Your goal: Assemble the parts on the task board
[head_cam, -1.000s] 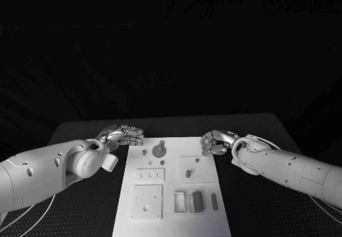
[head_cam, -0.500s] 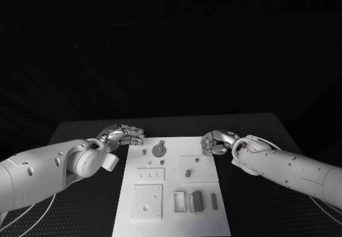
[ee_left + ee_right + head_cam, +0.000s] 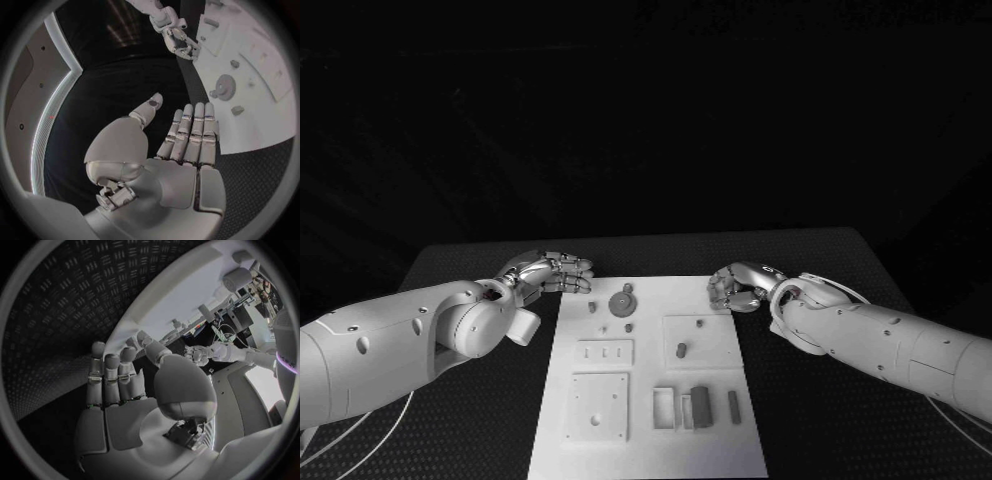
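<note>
White and flat, the rectangular task board (image 3: 651,375) lies in the middle of the black textured worktop (image 3: 473,262), small grey parts (image 3: 623,303) resting on it. Left silver hand (image 3: 548,272) hovers just off the board's far left corner, fingers straight and together, grasping nothing. Right silver hand (image 3: 737,287) sits at the board's far right corner, fingers extended, empty too.

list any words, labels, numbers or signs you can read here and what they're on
None can be read.
Task board: plain white, no print; its grey parts carry no markings.
Left hand and right hand: no legible lettering.
Black table: a repeating embossed dash pattern, not text.
</note>
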